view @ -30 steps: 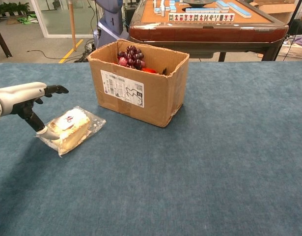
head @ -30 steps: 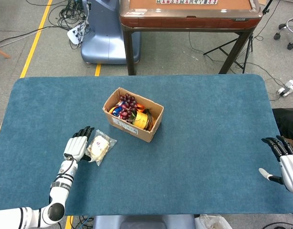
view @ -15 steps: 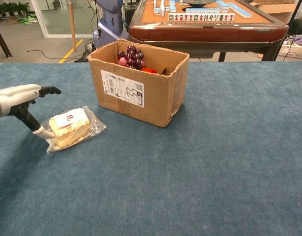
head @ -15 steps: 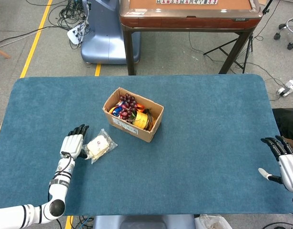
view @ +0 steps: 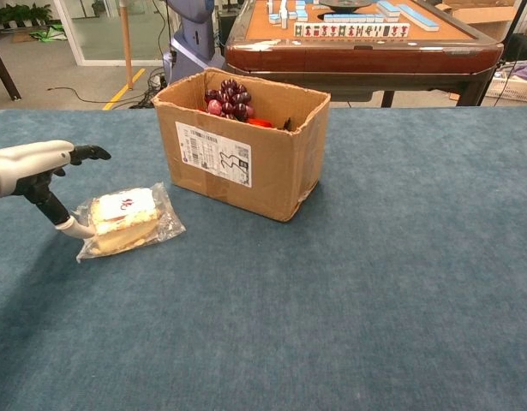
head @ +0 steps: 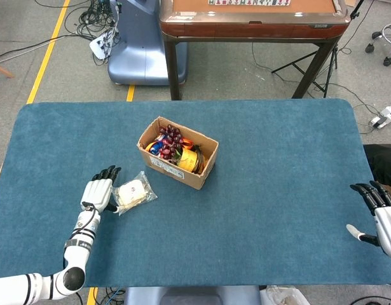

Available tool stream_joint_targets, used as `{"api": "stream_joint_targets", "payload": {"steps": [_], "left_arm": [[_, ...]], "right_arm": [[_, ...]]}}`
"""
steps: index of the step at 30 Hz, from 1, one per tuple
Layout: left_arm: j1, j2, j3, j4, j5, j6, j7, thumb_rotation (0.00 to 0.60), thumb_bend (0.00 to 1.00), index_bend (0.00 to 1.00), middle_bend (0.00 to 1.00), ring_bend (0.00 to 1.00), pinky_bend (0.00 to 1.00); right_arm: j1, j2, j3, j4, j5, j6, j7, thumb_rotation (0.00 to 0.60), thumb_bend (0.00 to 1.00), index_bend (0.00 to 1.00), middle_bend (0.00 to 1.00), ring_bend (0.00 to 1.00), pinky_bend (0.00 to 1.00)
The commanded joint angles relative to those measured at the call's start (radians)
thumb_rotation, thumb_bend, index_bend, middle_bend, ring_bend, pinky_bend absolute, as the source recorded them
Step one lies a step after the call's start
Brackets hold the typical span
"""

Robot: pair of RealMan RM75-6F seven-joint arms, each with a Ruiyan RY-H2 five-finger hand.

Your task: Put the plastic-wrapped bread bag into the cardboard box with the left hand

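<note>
1. Left hand point(view: 40, 167) is hovering low with our fingers spread apart, and we are gripping nothing; only the thumb tip seems to be touching the wrapper's near edge

2. We are seeing the plastic-wrapped bread bag point(view: 126, 221) lying flat on the blue table point(view: 374, 282) just beside that hand, on its inner side, not lifted; we judge we are lining up alongside it so the fingers can close across the loaf

3. Beyond the bag, further from the hand, the cardboard box point(view: 246, 154) is standing open-topped, which suits a drop from above; purple grapes point(view: 229, 96) and other packets are already filling part of it, so we are judging room remains toward its right end

4. Right hand point(head: 383, 216) is hovering well apart at the table's far right edge, fingers loosely apart and empty, because the task belongs to the left

5. Counting: one bread bag, one box, one bunch of grapes, two hands
</note>
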Motion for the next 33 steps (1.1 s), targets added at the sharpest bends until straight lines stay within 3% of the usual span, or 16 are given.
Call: {"api": "stream_joint_targets", "payload": {"steps": [1, 10, 25, 30, 33], "left_arm": [[-0.014, 0.024, -0.002, -0.051, -0.028, 0.0, 0.032, 0.6, 0.06, 0.0, 0.0, 0.0, 0.09], [-0.049, -0.005, 0.003, -0.059, -0.069, 0.004, 0.066, 0.6, 0.06, 0.0, 0.0, 0.0, 0.09], [-0.076, -0.151, 0.037, 0.128, -0.071, 0.033, 0.103, 0.6, 0.06, 0.0, 0.0, 0.0, 0.09], [-0.06, -0.186, 0.033, 0.186, -0.047, 0.051, 0.075, 0.6, 0.06, 0.0, 0.0, 0.01, 0.17], [-0.051, -0.205, 0.033, 0.216, -0.019, 0.061, 0.058, 0.6, 0.06, 0.01, 0.02, 0.08, 0.22]], "right_arm": [[-0.004, 0.002, -0.001, -0.003, -0.003, 0.005, 0.001, 0.6, 0.03, 0.2, 0.21, 0.1, 0.41], [-0.012, 0.013, 0.0, -0.01, -0.012, 0.022, 0.013, 0.6, 0.03, 0.2, 0.21, 0.1, 0.41], [-0.016, 0.019, -0.001, -0.011, -0.021, 0.031, 0.023, 0.6, 0.03, 0.2, 0.21, 0.1, 0.41], [-0.016, 0.019, 0.0, -0.01, -0.02, 0.029, 0.022, 0.6, 0.03, 0.2, 0.22, 0.1, 0.41], [-0.014, 0.017, 0.0, -0.009, -0.019, 0.025, 0.02, 0.6, 0.03, 0.2, 0.22, 0.1, 0.41]]}}
